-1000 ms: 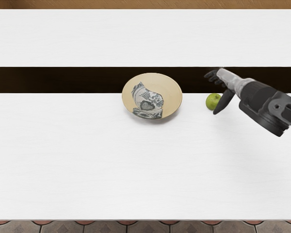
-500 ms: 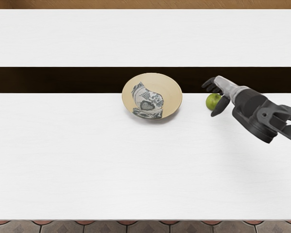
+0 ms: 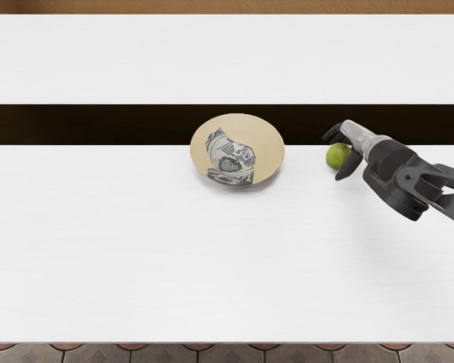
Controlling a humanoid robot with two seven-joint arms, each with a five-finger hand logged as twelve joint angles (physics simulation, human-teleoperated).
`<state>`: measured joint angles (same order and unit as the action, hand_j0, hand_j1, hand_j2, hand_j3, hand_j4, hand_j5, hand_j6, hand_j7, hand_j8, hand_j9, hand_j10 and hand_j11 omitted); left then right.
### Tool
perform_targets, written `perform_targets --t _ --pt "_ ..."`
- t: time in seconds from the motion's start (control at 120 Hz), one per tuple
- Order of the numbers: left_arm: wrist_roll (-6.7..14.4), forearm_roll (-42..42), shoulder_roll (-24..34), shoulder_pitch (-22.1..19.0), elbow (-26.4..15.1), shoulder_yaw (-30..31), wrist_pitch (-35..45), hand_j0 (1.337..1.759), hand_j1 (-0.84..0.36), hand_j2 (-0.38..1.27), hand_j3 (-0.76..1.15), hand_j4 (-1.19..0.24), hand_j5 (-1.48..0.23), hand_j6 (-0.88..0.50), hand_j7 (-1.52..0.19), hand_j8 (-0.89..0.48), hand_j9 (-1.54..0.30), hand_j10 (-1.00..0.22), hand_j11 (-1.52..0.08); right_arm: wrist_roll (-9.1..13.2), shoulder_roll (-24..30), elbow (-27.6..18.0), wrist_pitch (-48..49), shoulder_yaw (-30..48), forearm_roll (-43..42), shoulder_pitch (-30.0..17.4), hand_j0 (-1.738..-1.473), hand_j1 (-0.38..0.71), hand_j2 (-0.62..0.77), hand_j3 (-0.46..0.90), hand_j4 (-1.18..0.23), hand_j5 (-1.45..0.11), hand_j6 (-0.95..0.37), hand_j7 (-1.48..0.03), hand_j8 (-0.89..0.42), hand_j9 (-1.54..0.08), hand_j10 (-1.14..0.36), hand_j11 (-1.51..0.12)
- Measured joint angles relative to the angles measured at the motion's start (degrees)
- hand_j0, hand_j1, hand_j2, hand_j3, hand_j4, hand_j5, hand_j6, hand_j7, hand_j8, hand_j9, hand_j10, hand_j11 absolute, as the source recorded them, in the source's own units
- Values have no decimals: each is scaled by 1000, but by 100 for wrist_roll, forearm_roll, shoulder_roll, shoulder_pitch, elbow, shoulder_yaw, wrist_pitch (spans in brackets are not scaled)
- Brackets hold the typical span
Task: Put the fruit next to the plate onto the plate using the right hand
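Note:
A small green fruit sits at the far edge of the near white table, to the right of the plate. The plate is tan with a grey-blue pattern in its left half, and nothing lies on it. My right hand reaches in from the right edge. Its dark fingers curl over the far side of the fruit and its thumb presses the near side. The fruit is a palm's width from the plate's right rim. The left arm does not show.
A dark gap runs across the picture between the near table and a second white surface behind it. The plate's far rim overhangs this gap. Tiled floor shows along the bottom edge.
The right hand came in on the fruit from the right and closed its fingers and thumb around it. The fruit shifted slightly right and up. The plate stayed still.

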<state>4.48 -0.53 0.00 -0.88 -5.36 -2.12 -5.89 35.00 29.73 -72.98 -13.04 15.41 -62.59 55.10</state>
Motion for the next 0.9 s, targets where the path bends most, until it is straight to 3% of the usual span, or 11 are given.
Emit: perform_targets --t 0.158,0.45,0.658,0.708,0.833,0.9 --pt "0 0 0 0 0 0 0 1658 73 46 0 -230 -299 -230 -299 -230 -299 -230 -299 0 -42 22 -57 -1 -10 -18 -1658 144 -74 0 -437 -523 -393 -541 -278 -539 -412 -542" --pt "0 0 0 0 0 0 0 1658 73 46 0 -230 -299 -230 -299 -230 -299 -230 -299 2 -210 150 -103 2 -47 -52 -1657 230 -81 -1 -548 -593 -511 -646 -395 -622 -485 -642" --pt "-1 1 0 0 0 -2 0 1658 73 47 -1 -230 -299 -230 -299 -230 -299 -230 -299 -2 -294 274 -103 -20 -136 -99 -1643 243 -132 -7 -624 -623 -483 -708 -378 -673 -519 -689" --pt "-1 1 0 0 0 -2 0 1658 73 47 -1 -230 -299 -230 -299 -230 -299 -230 -299 -1 -314 299 -106 -34 -144 -104 -1641 240 -67 -2 -654 -633 -477 -733 -387 -690 -524 -707" --pt "-1 1 0 0 0 -1 0 1658 73 47 -1 -230 -299 -230 -299 -230 -299 -230 -299 6 -333 328 -86 -59 -94 -108 -1635 255 -147 -1 -677 -734 -411 -801 -326 -792 -482 -814" --pt "-1 1 0 0 0 -1 0 1658 73 47 -1 -230 -299 -230 -299 -230 -299 -230 -299 5 -334 338 -85 -62 -42 -104 -1636 262 -73 -1 -690 -771 -418 -830 -324 -824 -505 -849"
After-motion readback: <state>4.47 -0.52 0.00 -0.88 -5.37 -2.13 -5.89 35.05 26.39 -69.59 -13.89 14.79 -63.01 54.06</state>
